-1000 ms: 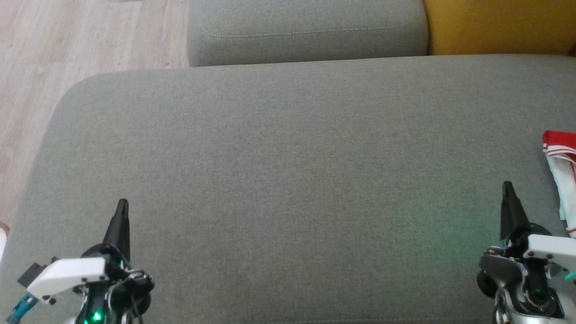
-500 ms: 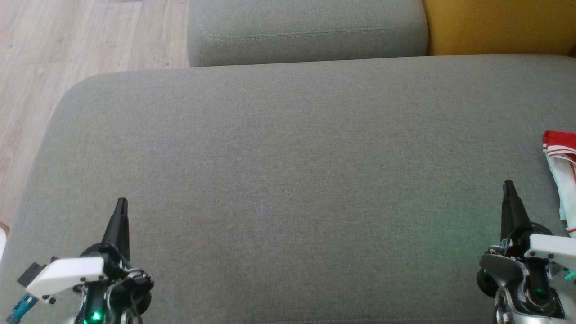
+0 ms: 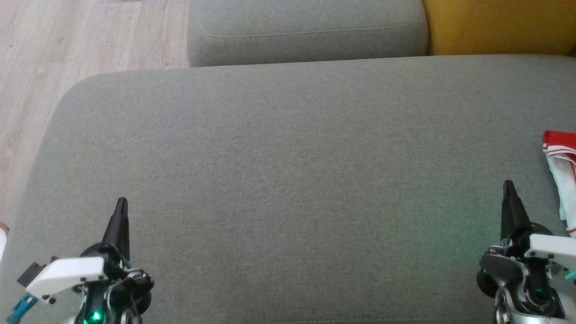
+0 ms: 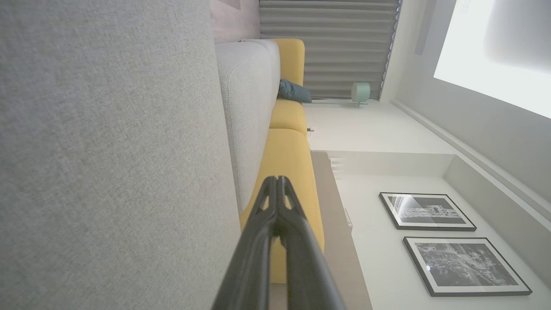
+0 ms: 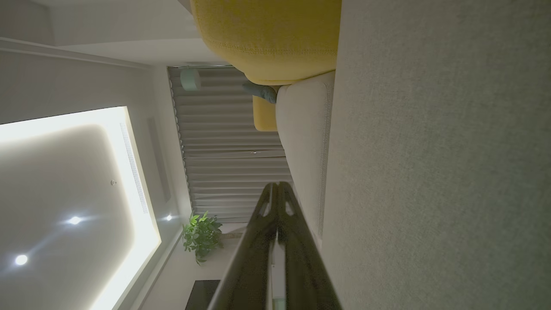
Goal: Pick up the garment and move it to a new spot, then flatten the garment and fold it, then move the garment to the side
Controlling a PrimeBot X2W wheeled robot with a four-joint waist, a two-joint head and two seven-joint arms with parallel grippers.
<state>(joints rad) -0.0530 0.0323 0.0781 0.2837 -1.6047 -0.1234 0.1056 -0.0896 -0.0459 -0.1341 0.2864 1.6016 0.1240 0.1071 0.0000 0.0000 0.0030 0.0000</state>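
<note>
Presently, garment [image 3: 562, 180], white with red bands, lies at the right edge of the sofa seat [image 3: 288, 180], fold state unclear; left tool [image 3: 121, 204] and right tool [image 3: 507, 186] closed, empty; task likely either unstarted or finished

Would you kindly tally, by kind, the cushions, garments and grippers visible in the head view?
Grey cushions: 2, large grey cushion and small grey cushion
Yellow cushions: 1, yellow cushion
Garments: 1, red-and-white garment
Grippers: 2, left gripper and right gripper
Total: 6
</note>
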